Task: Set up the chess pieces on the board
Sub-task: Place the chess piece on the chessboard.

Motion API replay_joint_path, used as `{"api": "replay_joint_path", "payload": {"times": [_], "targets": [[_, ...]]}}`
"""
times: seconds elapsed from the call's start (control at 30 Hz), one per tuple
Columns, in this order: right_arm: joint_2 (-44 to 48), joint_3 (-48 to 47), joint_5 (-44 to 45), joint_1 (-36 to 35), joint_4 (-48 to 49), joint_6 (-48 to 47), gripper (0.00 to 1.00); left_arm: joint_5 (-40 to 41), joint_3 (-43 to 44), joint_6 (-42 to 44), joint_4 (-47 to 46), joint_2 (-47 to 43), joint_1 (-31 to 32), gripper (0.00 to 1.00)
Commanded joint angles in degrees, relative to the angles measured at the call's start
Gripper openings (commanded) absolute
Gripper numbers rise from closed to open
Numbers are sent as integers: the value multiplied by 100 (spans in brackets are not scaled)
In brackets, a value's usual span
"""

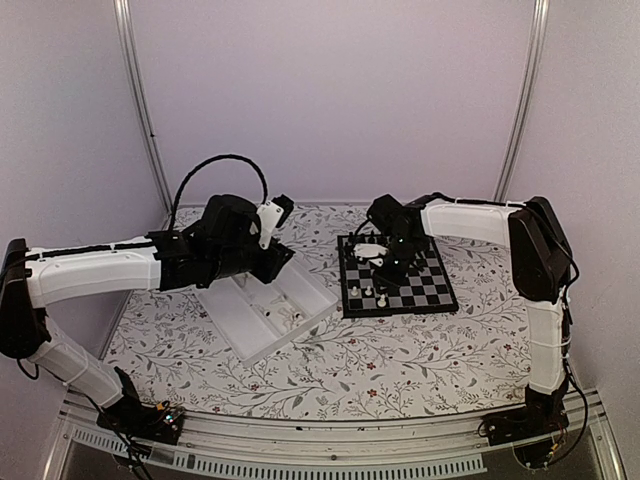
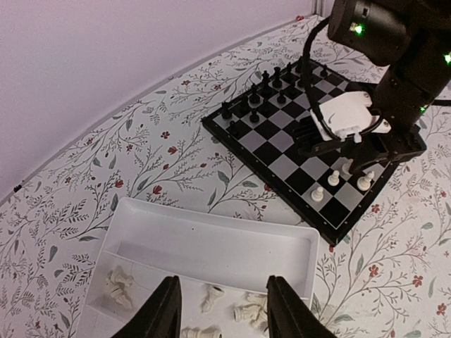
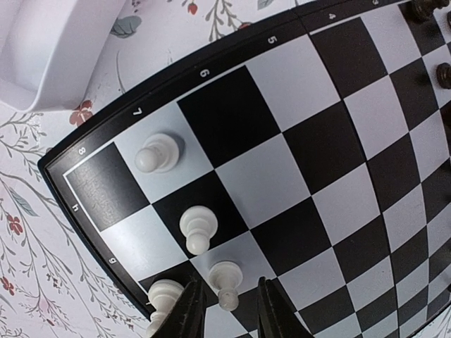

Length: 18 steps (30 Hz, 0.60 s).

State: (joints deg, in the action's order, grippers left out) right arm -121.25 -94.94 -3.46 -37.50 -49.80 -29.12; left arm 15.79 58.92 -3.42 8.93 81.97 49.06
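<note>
The board (image 1: 400, 311) lies right of centre. My right gripper (image 3: 225, 310) hangs over its near-left corner, jaws open around a standing white pawn (image 3: 227, 276), with a gap on each side of it. Three more white pieces (image 3: 196, 227) stand close by on the same corner squares. From the left wrist view the right gripper (image 2: 352, 165) covers part of the board (image 2: 282, 165). My left gripper (image 2: 222, 310) is open above the white tray (image 2: 211, 229), where several white chess pieces (image 2: 250, 310) lie loose on their sides. Nothing sits between its fingers.
Black chessmen (image 2: 254, 98) stand in rows along the board's far side. The compartmented tray (image 1: 255, 320) sits slanted left of the board, its corner close to the board's edge (image 3: 49, 42). A flower-patterned cloth covers the table, with walls at the back and both sides.
</note>
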Motion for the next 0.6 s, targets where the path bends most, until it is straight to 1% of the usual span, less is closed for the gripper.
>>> {"api": "replay_joint_path", "payload": {"times": [0.0,0.13,0.27,0.33,0.43,0.57], "targets": [[293,-274,-16,-34,-3,109,31,76,-71,-178,134,-47,-72,43],[712,-186,-87,6,60,76,32,136,-145,-542,498,74,-154,43],[1338,286,-487,247,403,73,33,220,-188,-900,1118,248,-441,42],[1738,657,-919,456,682,44,33,-28,-251,-844,1268,298,-638,41],[2361,1239,-1815,790,1095,14,33,-567,-319,-678,1333,461,-923,40],[2979,2106,-2408,899,1716,-38,33,-1018,-218,-407,1259,946,-1073,40]]}}
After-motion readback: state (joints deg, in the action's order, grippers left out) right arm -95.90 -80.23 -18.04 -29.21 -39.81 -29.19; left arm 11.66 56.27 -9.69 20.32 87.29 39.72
